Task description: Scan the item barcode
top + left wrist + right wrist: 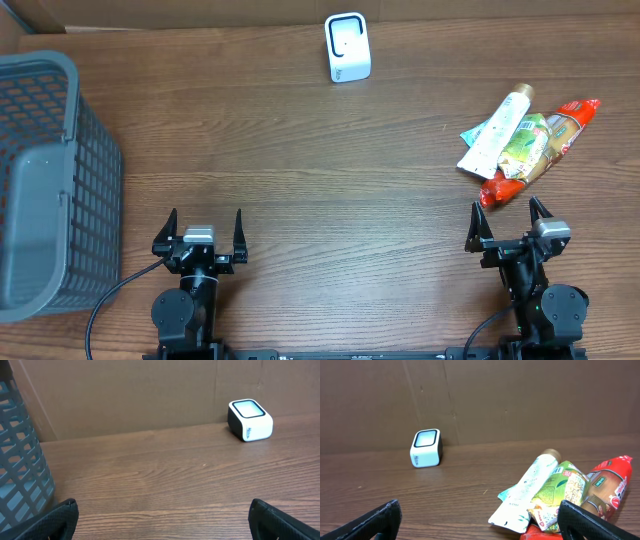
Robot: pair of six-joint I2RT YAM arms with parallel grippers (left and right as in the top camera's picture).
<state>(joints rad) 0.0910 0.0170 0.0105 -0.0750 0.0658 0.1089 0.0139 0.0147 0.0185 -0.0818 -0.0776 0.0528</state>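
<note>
A white plastic tube (497, 132) atop coloured snack packets (527, 150) is seen near, ahead of the right gripper (505, 207), jaws spread wide and empty; the left gripper (206, 213) is spread likewise

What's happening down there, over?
Left claw and right claw open, empty. Packets piled ahead of right claw, untouched. Scanner at far edge, nothing blocking.
</note>
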